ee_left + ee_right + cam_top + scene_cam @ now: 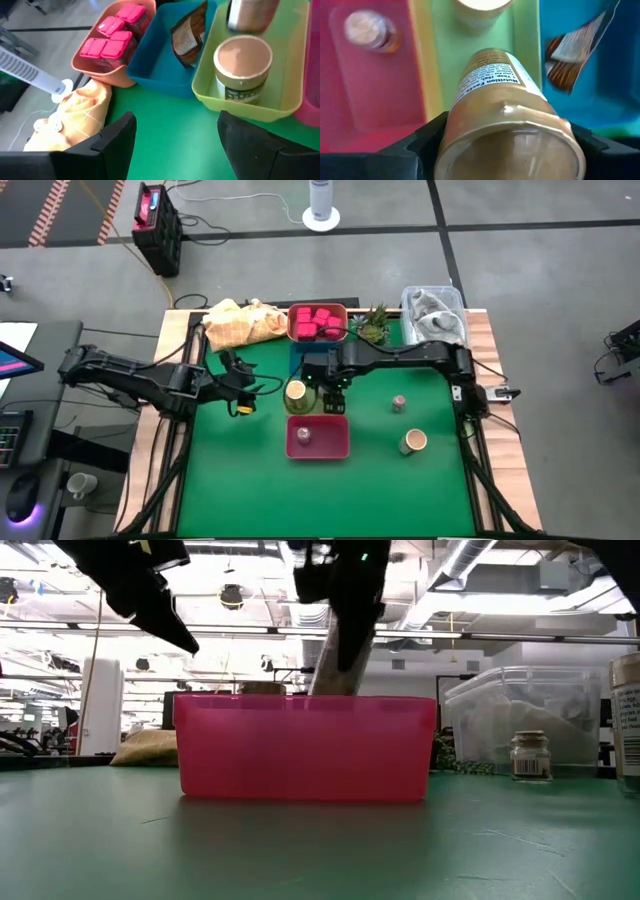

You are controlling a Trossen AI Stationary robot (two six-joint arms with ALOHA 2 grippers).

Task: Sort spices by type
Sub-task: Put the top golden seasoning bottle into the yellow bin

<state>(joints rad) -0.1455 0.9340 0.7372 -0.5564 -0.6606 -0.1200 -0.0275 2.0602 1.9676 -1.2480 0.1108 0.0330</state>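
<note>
My right gripper (507,142) is shut on a tan cylinder (495,85), above the yellow-green tray (440,60). Another tan cylinder with a cream top (243,62) stands in that tray. Pinkish-red boxes (112,37) fill the salmon tray (318,322). A dark packet (187,35) lies in the blue tray (155,65). A small jar (303,435) sits in the pink tray (335,442). A small jar (399,402) and a tan cylinder (414,442) stand on the green mat. My left gripper (175,145) is open, left of the trays, with nothing in it. My right gripper pinches the tan cylinder by its lid end (505,117) between its two fingers, one on each side. The fingers come from above, pointing down. The cylinder hangs below them, slightly tilted, lifted clear over the yellow-green tray.
A yellow cloth (240,325), a small green plant (375,325) and a clear plastic container (435,315) stand along the far edge. The near third of the green mat (250,490) is bare.
</note>
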